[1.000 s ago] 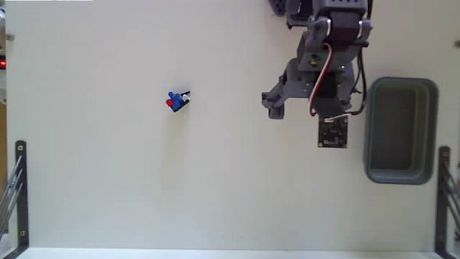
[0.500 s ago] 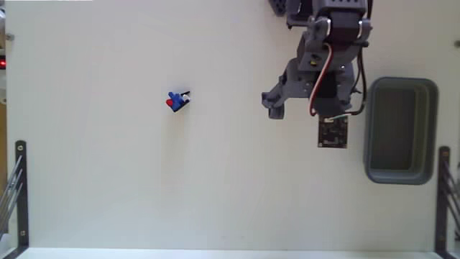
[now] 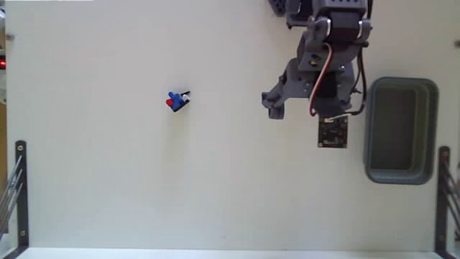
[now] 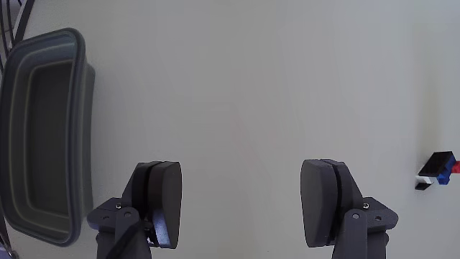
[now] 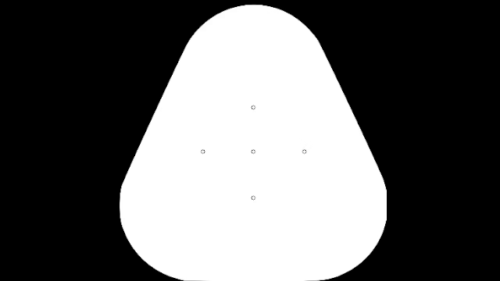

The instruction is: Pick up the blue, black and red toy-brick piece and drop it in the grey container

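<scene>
In your wrist view the toy-brick piece (image 4: 436, 170) sits at the right edge, partly cut off, and the grey container (image 4: 43, 137) is at the left edge. The jaws gape wide (holding nothing) over bare desk (image 3: 144, 180).

In the wrist view the grey container (image 4: 43, 137) just touches the left edge, so its far-left wall is still in view, and the two gripper fingers (image 4: 162, 201) leave by the bottom edge with only their rounded tips showing. At the right edge of that view the toy-brick piece (image 4: 437, 170) is partly cropped and too small to make out stud by stud. In the fixed view the arm (image 3: 327, 50) is cut off by the top edge, and one finger shows at the left of its body.
</scene>
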